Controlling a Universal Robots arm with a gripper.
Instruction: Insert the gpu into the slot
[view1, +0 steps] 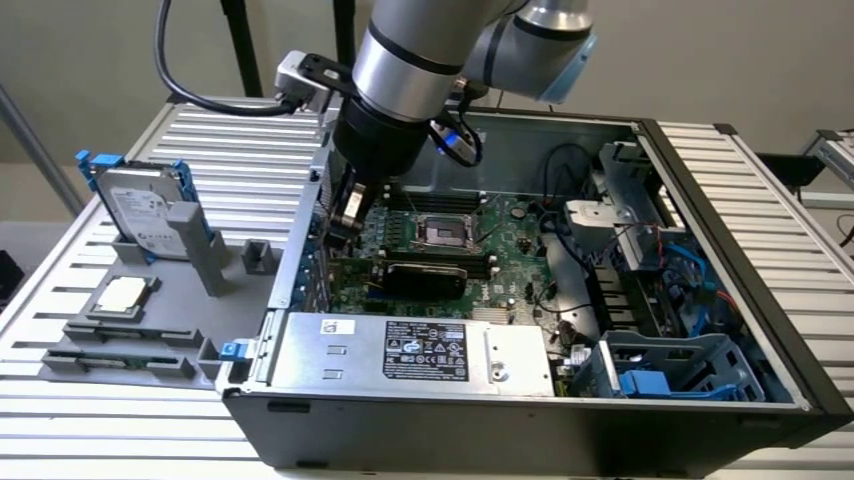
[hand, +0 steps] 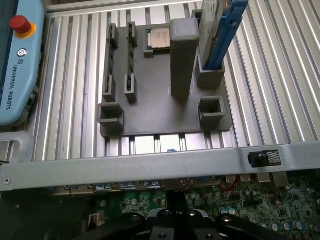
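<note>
The gpu (view1: 424, 274) sits on the motherboard (view1: 514, 235), centre frame. The gripper (view1: 350, 205), fingers clenched, hangs at the board's left edge

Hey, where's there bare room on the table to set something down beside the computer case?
Free: the ribbed table between the arm and the hard drive, and the strip in front of the grey fixture plate. Crowded: the plate with its CPU and posts, and inside the case around the gpu.

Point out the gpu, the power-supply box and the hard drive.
gpu (view1: 424, 275), exterior view, black shroud top.
power-supply box (view1: 407, 352), exterior view, silver top by its label.
hard drive (view1: 138, 208), exterior view, labelled face.
</note>
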